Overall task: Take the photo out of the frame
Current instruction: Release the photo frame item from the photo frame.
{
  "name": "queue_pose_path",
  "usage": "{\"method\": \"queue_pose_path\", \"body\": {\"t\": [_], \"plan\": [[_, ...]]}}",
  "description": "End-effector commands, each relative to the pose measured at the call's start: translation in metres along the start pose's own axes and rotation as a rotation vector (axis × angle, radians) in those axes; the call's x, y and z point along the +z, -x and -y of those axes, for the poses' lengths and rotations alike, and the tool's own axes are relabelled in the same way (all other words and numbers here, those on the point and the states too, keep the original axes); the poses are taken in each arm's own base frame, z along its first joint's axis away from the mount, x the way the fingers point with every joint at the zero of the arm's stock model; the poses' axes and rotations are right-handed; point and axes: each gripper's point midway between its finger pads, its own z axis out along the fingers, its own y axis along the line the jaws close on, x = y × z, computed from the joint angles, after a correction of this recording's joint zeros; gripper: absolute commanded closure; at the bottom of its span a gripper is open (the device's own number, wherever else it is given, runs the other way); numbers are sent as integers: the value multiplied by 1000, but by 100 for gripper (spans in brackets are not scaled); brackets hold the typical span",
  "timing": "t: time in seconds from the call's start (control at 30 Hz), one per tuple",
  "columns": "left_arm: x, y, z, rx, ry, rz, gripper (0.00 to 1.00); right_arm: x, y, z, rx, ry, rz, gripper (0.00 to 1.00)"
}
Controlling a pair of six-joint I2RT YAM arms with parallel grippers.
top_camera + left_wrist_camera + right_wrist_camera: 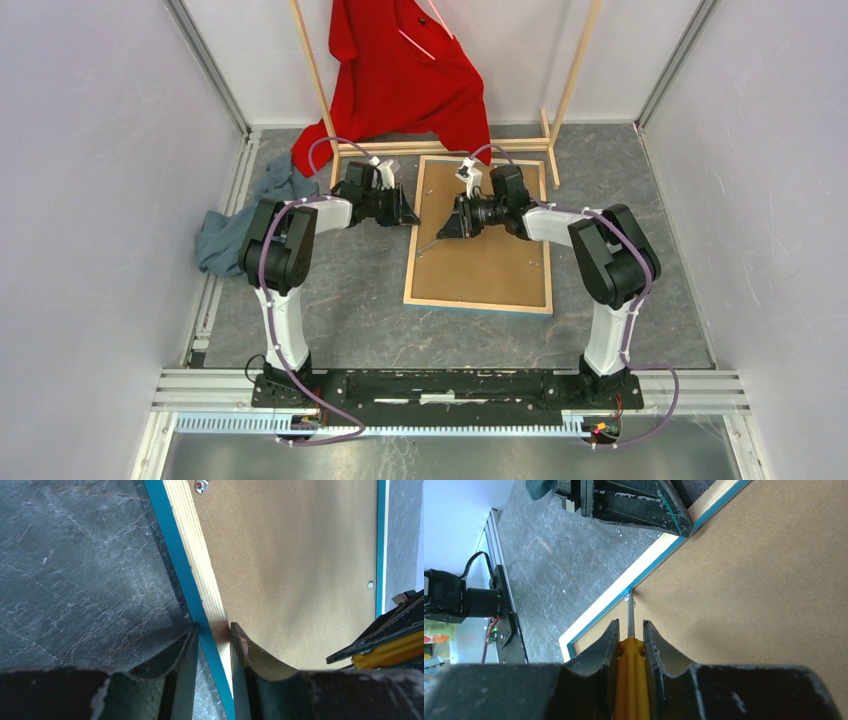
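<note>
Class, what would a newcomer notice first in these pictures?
The red garment draped on the wooden rack at the back stands out first. In front of it the frame lies face down, brown backing board up. The left gripper clamps its left edge, while the right gripper holds a yellow-handled screwdriver at a metal clip.

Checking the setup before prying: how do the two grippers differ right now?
The left gripper clamps the wooden rail of the frame; the right gripper holds a yellow-handled screwdriver. The left gripper sits at the frame's edge; the right gripper is over the backing board, its tool tip at a small metal tab. Both are shut on something.
</note>
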Motion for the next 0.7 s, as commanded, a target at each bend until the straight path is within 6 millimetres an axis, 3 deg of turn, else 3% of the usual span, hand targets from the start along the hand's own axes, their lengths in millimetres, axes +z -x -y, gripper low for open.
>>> {"method": "queue_pose_path", "body": {"t": [0.0, 0.4, 0.5, 0.67], "plan": [[7, -38, -50, -16, 168, -91, 64, 0, 7, -5, -98, -27, -14, 100], [7, -37, -49, -15, 166, -88, 64, 2, 19, -23, -202, -27, -8, 100], [7, -37, -49, -15, 168, -88, 64, 1, 42, -25, -220, -55, 33, 100], [7, -37, -50, -17, 169, -88, 64, -14, 80, -45, -287, -57, 113, 100]]}}
